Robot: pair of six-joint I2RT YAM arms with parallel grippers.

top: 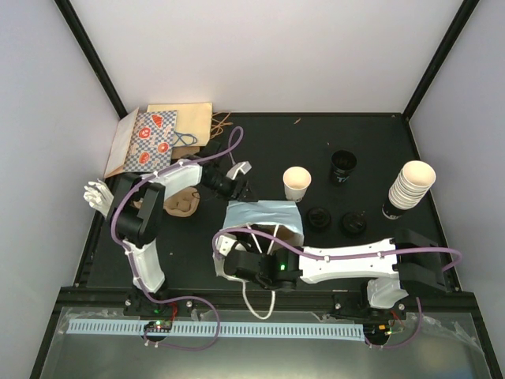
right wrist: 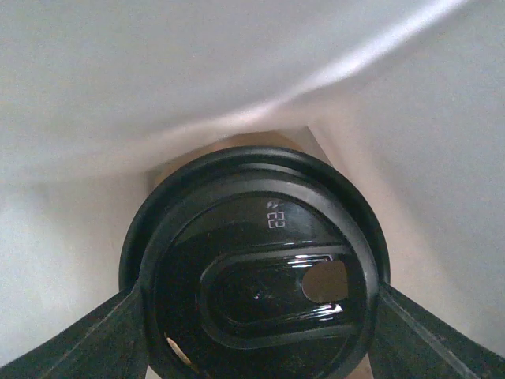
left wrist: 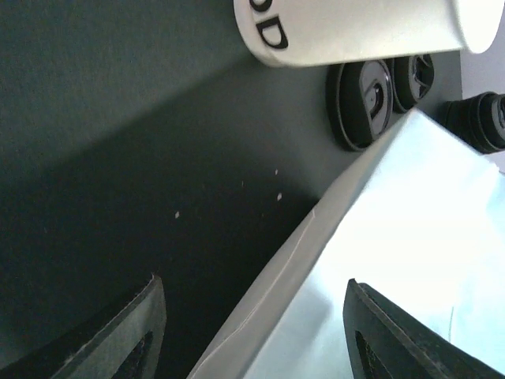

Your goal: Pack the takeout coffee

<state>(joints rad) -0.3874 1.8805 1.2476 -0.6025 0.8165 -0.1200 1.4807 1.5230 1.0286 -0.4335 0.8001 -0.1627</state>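
The light blue paper bag (top: 260, 215) is at the table's middle. My right gripper (right wrist: 260, 290) is inside it, shut on a takeout coffee (right wrist: 256, 276). That cup's round black lid fills the right wrist view, a finger against each side. From above, only the right wrist (top: 264, 271) shows at the bag's near side. My left gripper (left wrist: 252, 332) is open at the bag's far left corner (top: 237, 188), and the bag's edge (left wrist: 300, 253) runs between its fingers without touching them. A cream-white cup without a lid (top: 297, 183) stands just behind the bag.
Two loose black lids (top: 319, 217) (top: 353, 223) lie right of the bag. A stack of lids (top: 343, 167) and a stack of cups (top: 412, 185) stand farther right. The brown cup carrier (top: 180, 205) and patterned paper bags (top: 154, 138) are at the left.
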